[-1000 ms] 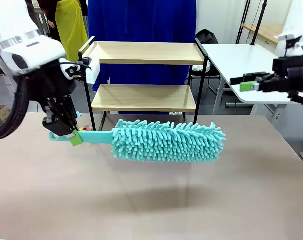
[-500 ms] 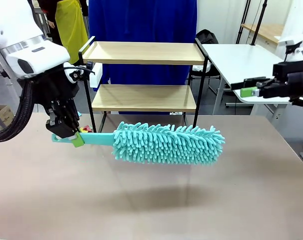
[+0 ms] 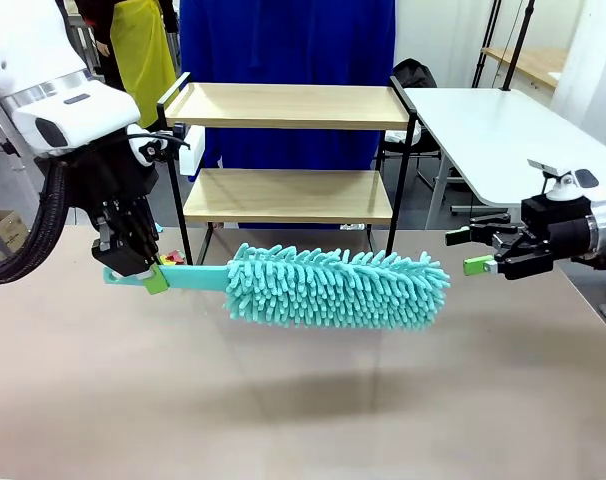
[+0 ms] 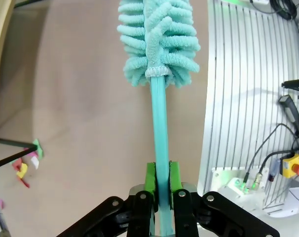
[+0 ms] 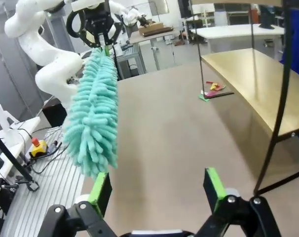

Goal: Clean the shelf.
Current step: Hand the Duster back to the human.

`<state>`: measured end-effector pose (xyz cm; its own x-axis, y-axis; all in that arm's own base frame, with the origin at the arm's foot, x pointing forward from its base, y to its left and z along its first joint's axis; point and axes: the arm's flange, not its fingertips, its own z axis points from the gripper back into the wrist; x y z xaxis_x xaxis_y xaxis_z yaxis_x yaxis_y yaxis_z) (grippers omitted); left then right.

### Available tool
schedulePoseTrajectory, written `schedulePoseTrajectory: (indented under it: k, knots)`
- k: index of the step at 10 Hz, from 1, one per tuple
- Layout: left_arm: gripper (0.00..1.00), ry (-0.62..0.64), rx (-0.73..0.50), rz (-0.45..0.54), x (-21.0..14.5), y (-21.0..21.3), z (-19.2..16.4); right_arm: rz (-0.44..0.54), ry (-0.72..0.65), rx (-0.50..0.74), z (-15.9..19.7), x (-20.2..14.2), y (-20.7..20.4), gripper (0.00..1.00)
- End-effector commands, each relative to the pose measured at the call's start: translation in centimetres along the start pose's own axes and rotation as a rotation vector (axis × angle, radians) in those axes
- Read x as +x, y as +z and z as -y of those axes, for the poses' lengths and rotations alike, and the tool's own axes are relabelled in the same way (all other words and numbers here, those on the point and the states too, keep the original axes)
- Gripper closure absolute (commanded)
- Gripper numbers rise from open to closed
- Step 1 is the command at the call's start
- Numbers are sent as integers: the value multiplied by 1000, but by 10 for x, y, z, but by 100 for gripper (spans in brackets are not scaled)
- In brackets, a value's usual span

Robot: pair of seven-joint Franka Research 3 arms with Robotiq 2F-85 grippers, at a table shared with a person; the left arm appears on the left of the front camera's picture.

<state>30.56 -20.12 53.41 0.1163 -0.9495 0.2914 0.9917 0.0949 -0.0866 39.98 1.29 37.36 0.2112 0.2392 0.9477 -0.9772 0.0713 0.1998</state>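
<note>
White arms (image 3: 53, 95), black pincers with green pads (image 4: 150, 178)

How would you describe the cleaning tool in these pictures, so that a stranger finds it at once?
Start at the small two-tier shelf of light wooden boards in a black frame. Before it, above the brown table, the left gripper holds a turquoise duster level by its flat handle. Nothing else nearby has its fluffy head of microfibre noodles.

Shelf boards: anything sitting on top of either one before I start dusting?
Both boards of the shelf look bare from the front. The lower board's back strip lies under the upper one, so small items there could be hidden. The duster hangs in front, clamped in the left gripper.
</note>
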Motion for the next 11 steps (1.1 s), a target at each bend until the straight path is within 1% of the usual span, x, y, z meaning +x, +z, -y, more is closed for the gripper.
schedulePoseTrajectory:
  k: [1, 3, 5, 7, 11]
  knots:
    - [87, 1, -7, 13, -1, 3, 2, 80, 44, -20, -31, -25, -15, 0]
    - [87, 1, -7, 13, -1, 3, 2, 122, 28, -8, -42, -38, -29, 0]
    - [87, 1, -7, 13, -1, 3, 2, 149, 4, 63, -49, -41, -43, 0]
    - [87, 1, -7, 13, -1, 3, 2, 144, -13, 104, -56, -41, -57, 0]
    - [87, 1, -7, 13, -1, 3, 2, 147, -12, 221, -68, -46, -69, 0]
